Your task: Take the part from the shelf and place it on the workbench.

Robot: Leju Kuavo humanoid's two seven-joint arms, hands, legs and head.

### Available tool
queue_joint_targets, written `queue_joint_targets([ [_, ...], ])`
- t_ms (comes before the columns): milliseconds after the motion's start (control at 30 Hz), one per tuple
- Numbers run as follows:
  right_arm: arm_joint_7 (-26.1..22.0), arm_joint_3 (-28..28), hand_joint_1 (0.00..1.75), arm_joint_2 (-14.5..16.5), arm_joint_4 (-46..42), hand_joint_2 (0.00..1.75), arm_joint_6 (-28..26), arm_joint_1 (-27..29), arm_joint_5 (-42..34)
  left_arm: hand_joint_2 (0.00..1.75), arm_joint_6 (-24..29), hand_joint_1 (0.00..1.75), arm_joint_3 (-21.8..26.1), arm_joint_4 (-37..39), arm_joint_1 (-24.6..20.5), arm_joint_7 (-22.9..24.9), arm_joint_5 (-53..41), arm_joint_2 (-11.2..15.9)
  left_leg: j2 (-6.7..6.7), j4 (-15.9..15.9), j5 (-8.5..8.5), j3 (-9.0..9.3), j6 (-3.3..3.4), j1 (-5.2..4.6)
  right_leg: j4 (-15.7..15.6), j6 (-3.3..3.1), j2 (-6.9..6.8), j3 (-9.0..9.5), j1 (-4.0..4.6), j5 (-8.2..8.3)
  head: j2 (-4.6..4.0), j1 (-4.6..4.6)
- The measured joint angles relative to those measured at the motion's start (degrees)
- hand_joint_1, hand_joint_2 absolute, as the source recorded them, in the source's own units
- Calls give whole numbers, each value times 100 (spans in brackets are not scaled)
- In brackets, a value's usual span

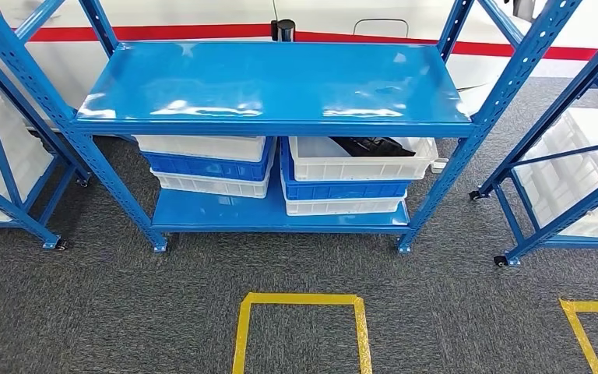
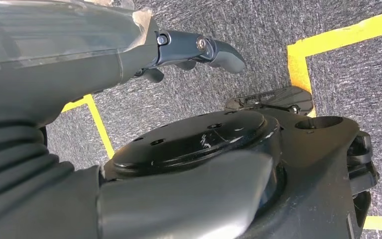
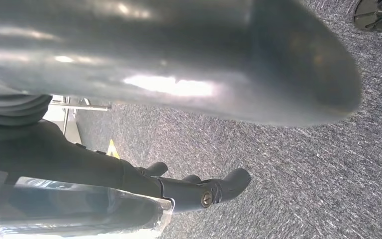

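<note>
Bins: six on the shelf (image 1: 272, 82), two stacks of three.
Part (image 1: 372, 145): dark, top bin at 2 o'clock.
Left robot hand (image 2: 199, 50): fingers loose, empty.
Right robot hand (image 3: 204, 191): fingers loose, empty.

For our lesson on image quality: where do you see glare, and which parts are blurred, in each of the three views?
Head view: sharp throughout, with white glare patches on the blue shelf top. Left wrist view: the thick thumb up close is soft, while the carpet is crisp. Right wrist view: the near thumb is badly blurred with bright reflections; the dark fingers are sharper.
</note>
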Motion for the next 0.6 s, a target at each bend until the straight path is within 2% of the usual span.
queue_joint_targets([
  [67,0,-5,0,1,0,0,-4,2,7,44,23,0,0,0,5,0,9,1,1,0,0,6,2,2,-1,4,0,1,-2,2,0,0],
  [100,0,-11,0,1,0,44,-13,3,15,44,44,0,0,0,7,4,23,1,1,0,0,10,2,3,-1,5,0,2,-5,3,0,0],
  [200,19,-32,0,3,0,175,-111,7,37,175,102,0,1,0,14,44,87,1,3,0,0,20,2,11,-1,6,-1,5,-10,3,0,-1],
  [233,33,-45,0,5,0,175,-150,8,38,175,116,0,1,0,16,70,105,1,3,-1,0,22,2,15,-1,6,-1,7,-8,4,0,-2],
  [367,56,-91,0,16,0,0,-192,8,41,0,154,0,3,0,21,137,157,1,3,-2,0,25,1,28,0,6,-1,10,5,3,0,-1],
  [600,-12,-135,0,30,0,0,-117,0,97,0,-371,0,-10,-4,-20,25,196,-7,3,-5,1,27,-2,38,0,6,-1,10,14,3,0,-1],
])
